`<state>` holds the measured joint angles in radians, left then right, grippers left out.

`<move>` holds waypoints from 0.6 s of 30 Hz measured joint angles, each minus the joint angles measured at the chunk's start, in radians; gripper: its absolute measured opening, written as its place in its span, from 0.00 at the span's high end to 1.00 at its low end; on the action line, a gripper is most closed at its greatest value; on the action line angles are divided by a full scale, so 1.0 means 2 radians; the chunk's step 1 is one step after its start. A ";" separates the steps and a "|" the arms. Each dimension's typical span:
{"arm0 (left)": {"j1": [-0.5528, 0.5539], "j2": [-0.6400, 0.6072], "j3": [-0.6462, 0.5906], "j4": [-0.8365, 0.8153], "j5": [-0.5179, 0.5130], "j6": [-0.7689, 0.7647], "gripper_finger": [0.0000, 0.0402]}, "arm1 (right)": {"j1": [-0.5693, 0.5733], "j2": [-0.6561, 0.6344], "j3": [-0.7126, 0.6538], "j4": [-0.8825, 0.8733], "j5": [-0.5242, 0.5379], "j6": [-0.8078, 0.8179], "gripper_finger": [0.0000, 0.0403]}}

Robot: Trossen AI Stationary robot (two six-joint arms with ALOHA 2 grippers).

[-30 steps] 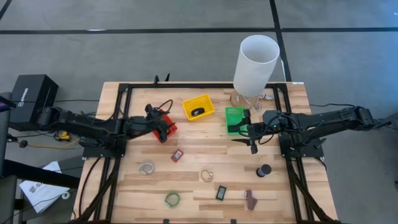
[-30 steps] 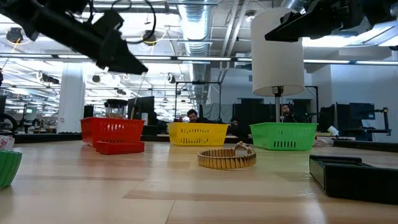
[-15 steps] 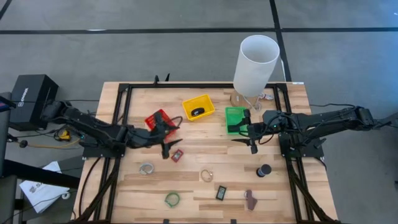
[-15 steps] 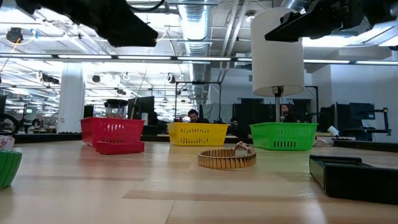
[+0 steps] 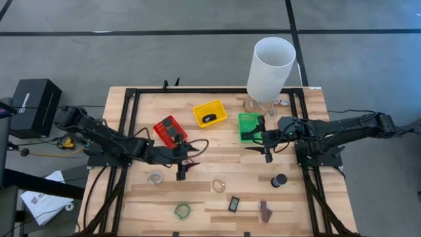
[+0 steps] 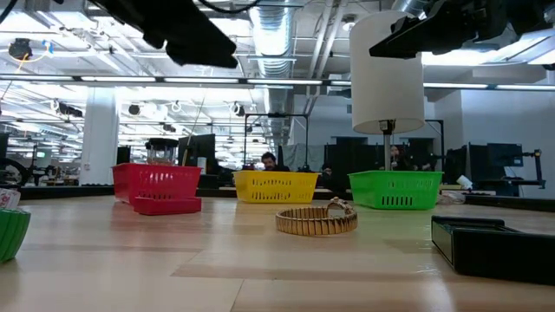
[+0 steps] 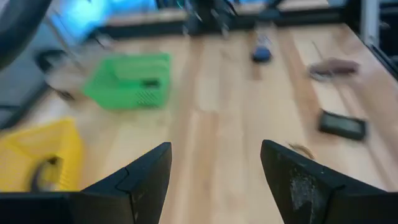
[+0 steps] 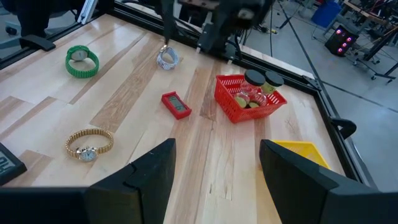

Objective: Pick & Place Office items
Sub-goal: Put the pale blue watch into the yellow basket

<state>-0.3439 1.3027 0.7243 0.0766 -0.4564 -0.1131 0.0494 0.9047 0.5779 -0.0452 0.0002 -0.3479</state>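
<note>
The left gripper (image 5: pixel 181 172) is held with fingers spread and empty, well above the table over the small red block (image 8: pixel 176 104). The right gripper (image 5: pixel 266 154) waits, likewise spread, beside the green bin (image 5: pixel 249 126). The block could be nudged aside or clipped on one edge if the descent is made off-centre.

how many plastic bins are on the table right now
3. The red bin sits toward the left arm's side, the yellow bin is in the middle near the table's far edge, and the green bin lies beside the right gripper. None looks hidden.
</note>
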 joint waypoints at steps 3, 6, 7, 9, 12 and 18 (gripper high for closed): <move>0.000 0.012 0.015 -0.060 0.036 -0.051 0.40 | 0.000 0.000 0.000 0.000 0.000 0.000 0.45; 0.000 0.022 0.026 -0.127 0.063 -0.109 0.40 | 0.000 0.000 0.000 0.000 0.000 0.000 0.45; 0.000 0.024 0.029 -0.148 0.076 -0.129 0.40 | 0.000 0.000 0.000 0.000 0.000 0.000 0.45; 0.000 0.025 0.032 -0.185 0.105 -0.166 0.40 | 0.000 0.000 0.000 0.000 0.000 0.000 0.45; 0.000 0.025 0.032 -0.234 0.151 -0.217 0.40 | 0.000 0.000 0.000 0.000 0.000 0.000 0.45; -0.009 0.025 0.032 -0.349 0.217 -0.321 0.40 | 0.000 0.000 0.000 0.000 0.000 0.000 0.45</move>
<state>-0.3612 1.3521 0.7883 -0.6222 -0.0216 -0.7551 0.0498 0.9047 0.5777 -0.0452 0.0002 -0.3479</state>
